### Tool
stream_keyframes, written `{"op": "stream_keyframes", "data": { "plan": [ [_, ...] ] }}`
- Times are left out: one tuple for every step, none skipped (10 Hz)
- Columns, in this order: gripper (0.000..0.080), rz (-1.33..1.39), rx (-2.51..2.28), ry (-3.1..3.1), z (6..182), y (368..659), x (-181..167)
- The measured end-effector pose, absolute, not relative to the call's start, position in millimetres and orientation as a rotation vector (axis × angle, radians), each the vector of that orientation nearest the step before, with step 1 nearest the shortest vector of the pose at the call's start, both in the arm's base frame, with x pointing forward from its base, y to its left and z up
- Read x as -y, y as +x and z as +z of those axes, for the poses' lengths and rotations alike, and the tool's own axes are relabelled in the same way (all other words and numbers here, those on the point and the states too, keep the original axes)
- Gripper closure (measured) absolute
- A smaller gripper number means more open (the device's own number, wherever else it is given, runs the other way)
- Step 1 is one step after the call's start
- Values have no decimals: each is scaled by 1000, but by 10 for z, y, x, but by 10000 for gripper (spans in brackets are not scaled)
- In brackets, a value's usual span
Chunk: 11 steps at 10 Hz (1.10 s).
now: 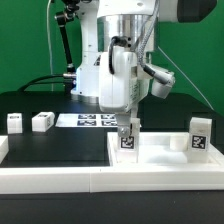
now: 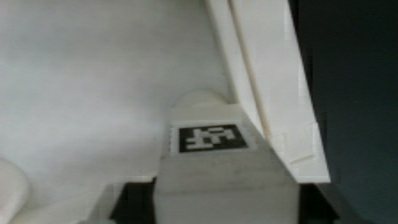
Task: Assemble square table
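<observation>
1. Exterior view: the fingers (image 1: 123, 122) are clamped on one leg (image 1: 128, 138). It stands upright at the end of the square table slab (image 1: 165, 152) toward the exterior view's left. A second leg (image 1: 200, 136) stands at the slab's other end. Two spare legs (image 1: 14, 121) (image 1: 42, 120) sit on the bench (image 1: 60, 150) near the marker board (image 1: 95, 120).
2. Wrist view: I see the gripped leg (image 2: 214, 150) tag-up, over the slab (image 2: 89, 90) and just beside its raised rim (image 2: 267, 90).

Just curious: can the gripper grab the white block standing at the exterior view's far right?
Probably not yet: nothing stands around the far right leg, but the gripper is shut on the held leg.
</observation>
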State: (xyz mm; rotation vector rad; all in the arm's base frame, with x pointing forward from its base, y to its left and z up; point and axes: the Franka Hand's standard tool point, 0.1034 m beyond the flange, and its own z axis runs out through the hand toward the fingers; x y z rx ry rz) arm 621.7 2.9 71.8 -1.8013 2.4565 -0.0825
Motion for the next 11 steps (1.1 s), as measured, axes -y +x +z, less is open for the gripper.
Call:
{"op": "stream_keyframes", "data": {
  "plan": [
    [282,-86,-2417,-1856,717,6217,-27],
    [282,-67,-2369,-1933,720,6209,-23],
    [282,-59,-2286,-2042,730,6221,-27],
    [157,-69,-2149,-2192,732,6230,-32],
    [157,-75,-2031,-2305,732,6230,-31],
    [150,-80,-1920,-2401,732,6230,-27],
    [150,-84,-1890,-2426,731,6230,-25],
    [150,-89,-1788,-2507,728,6227,-25],
    [150,-90,-1731,-2547,728,6227,-26],
    [150,-89,-1765,-2521,731,6223,-45],
    [150,-90,-1804,-2487,744,6200,-86]
  ]
}}
